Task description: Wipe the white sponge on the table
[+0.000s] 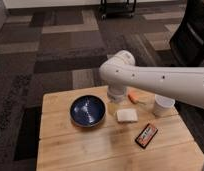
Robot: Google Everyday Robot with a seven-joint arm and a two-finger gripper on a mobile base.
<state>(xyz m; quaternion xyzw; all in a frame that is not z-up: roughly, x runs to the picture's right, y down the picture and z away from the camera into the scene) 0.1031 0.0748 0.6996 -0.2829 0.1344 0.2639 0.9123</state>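
The white sponge lies flat on the light wooden table, right of centre, with nothing on it. My white arm reaches in from the right, bends above the table's far edge and points down. The gripper hangs well above the table between the blue bowl and the sponge, just left of the sponge's near corner. It is open and holds nothing. The wrist hides most of it.
A dark blue bowl sits left of the gripper. A white cup stands at the right edge, an orange object lies behind the sponge, and a dark-and-orange packet lies in front right. Carpet surrounds the table.
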